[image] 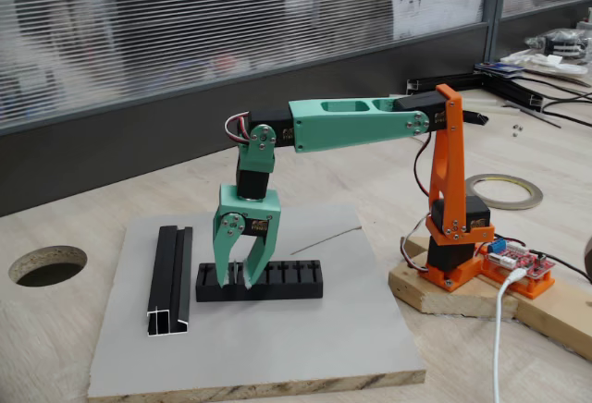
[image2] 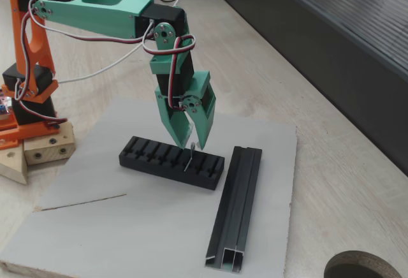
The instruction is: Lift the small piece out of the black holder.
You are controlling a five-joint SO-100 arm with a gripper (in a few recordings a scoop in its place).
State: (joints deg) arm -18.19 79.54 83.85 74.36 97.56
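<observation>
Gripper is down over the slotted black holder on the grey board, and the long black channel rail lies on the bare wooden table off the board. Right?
Not quite: the channel rail lies on the grey board too, beside the black holder, as both fixed views show. The gripper is over the holder.

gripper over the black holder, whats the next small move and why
Probably close the fingers. The gripper hangs over the black holder with its jaws parted, and the small piece stands up from a slot right under the tips. Whether it sits squarely between them is hard to tell, so close slowly.
</observation>
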